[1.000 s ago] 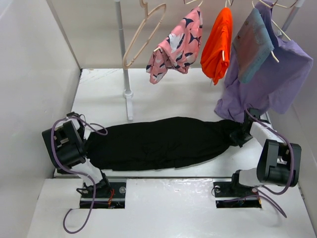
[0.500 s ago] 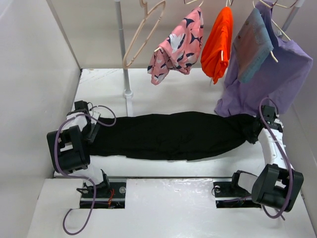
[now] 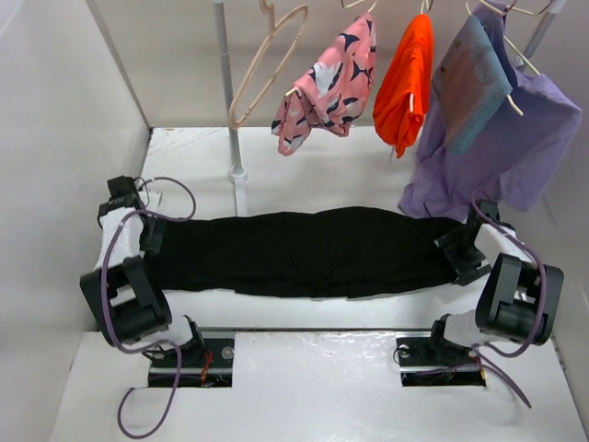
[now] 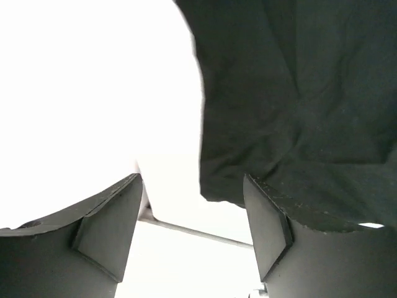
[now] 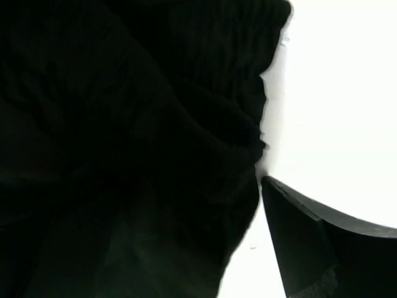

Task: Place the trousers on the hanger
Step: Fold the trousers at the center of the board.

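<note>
The black trousers (image 3: 304,253) lie stretched flat across the white table (image 3: 304,166), from left to right. My left gripper (image 3: 150,236) is at their left end. In the left wrist view it (image 4: 192,226) is open, with bare table between the fingers and the trousers' edge (image 4: 291,112) by the right finger (image 4: 267,226). My right gripper (image 3: 457,255) is at their right end, open. In the right wrist view the dark cloth (image 5: 124,149) hides one finger; the other finger (image 5: 304,248) stands clear of it. The empty beige hanger (image 3: 267,64) hangs on the rack at the back.
The rack's pole (image 3: 226,92) stands on a foot (image 3: 241,198) just behind the trousers. A pink patterned garment (image 3: 327,92), an orange one (image 3: 405,83) and a purple shirt (image 3: 502,138) hang from the rack, the shirt low over the right gripper. White walls close both sides.
The trousers were pulled straighter and further back on the table. My right gripper let go of their right end and opened. The left arm swung back to the far left.
</note>
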`<state>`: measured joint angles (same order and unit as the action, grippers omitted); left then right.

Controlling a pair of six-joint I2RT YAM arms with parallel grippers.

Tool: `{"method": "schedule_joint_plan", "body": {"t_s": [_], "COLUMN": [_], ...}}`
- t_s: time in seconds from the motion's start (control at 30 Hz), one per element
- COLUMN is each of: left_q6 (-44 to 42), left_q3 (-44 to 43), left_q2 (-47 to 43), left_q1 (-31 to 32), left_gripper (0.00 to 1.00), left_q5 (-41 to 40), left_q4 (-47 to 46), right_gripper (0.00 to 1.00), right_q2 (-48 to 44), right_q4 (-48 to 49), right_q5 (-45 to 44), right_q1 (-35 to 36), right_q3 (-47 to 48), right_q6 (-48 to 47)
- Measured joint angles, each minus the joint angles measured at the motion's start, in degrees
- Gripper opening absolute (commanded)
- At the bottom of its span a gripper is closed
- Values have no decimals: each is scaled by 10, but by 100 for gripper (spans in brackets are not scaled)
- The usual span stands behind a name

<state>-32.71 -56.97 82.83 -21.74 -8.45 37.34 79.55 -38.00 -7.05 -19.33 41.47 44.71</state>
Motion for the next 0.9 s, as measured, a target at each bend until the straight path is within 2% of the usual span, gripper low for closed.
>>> {"method": "schedule_joint_plan", "body": {"t_s": [0.03,0.1,0.13,0.17,0.2,0.23,0.27,0.37,0.47,0.5,0.67,0.77,0.9], "left_q6": [-3,-17,-30,-43,-53,-61,-61,-51,-37,-34,-31,-29,-19], "left_q3": [-9,-20,-21,-25,-27,-27,-27,-26,-3,10,111,161,173], "left_q2": [-15,-62,-77,-118,-143,-168,-187,-212,-207,-205,-186,-159,-142], "left_q1": [-5,-7,-7,-7,-7,-7,-7,-7,-7,-5,30,56,73], "left_gripper": [65,71,76,87,96,100,100,100,86,78,74,76,79], "left_q5": [10,30,39,47,56,64,73,113,154,161,128,97,83], "left_q4": [-1,-7,-14,-19,-27,-42,-55,-75,-71,-63,-39,-28,-22], "right_gripper": [97,74,59,31,18,3,0,0,0,0,0,0,0], "right_q2": [11,22,26,28,30,33,35,35,17,4,-142,-218,-268], "right_q4": [-3,-5,-6,-3,-1,13,24,44,39,35,-33,-54,-82], "right_q5": [3,9,10,13,16,26,37,50,42,34,-61,-173,-292], "right_q1": [-2,-8,-10,-14,-15,-16,-17,-17,-16,-16,-2,73,200], "right_q3": [8,15,16,18,19,17,18,17,13,13,59,127,178], "right_q6": [-1,-4,-7,-5,-12,-7,-10,-10,-10,-10,-16,-16,3]}}
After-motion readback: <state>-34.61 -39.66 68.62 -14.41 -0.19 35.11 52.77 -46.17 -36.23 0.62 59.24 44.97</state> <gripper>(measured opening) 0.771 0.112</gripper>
